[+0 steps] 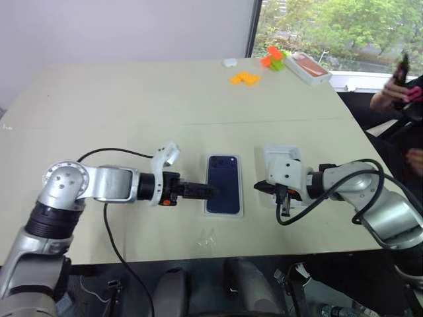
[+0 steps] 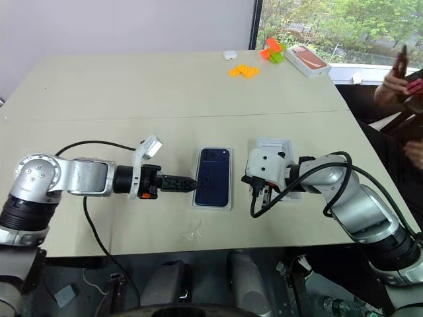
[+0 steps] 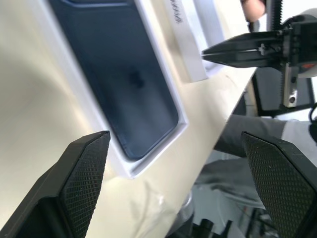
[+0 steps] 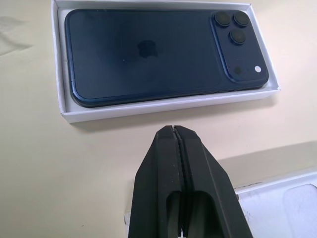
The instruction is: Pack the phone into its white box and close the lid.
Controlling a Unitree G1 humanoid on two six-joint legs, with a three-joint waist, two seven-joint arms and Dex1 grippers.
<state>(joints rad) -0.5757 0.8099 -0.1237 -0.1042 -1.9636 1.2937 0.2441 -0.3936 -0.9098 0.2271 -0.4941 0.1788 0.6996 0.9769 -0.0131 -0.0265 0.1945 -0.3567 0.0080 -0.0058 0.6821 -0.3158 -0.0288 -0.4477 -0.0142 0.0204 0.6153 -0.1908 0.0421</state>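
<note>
the phone is lying face down inside the white box, filling it almost edge to edge, camera block at the box's far end. the left gripper is hovering at the box's left side with its fingers spread wide, gripping nothing. the right gripper is sitting on the box's right side, pinched fully together and empty. the lid is lying on the counter just right of the box, partly under the right arm. that lid is likely light, stiff cardboard, easy to skid or dent; gripping it across its long edges looks safest. the phone is glossy and slippery, but it is already seated.
</note>
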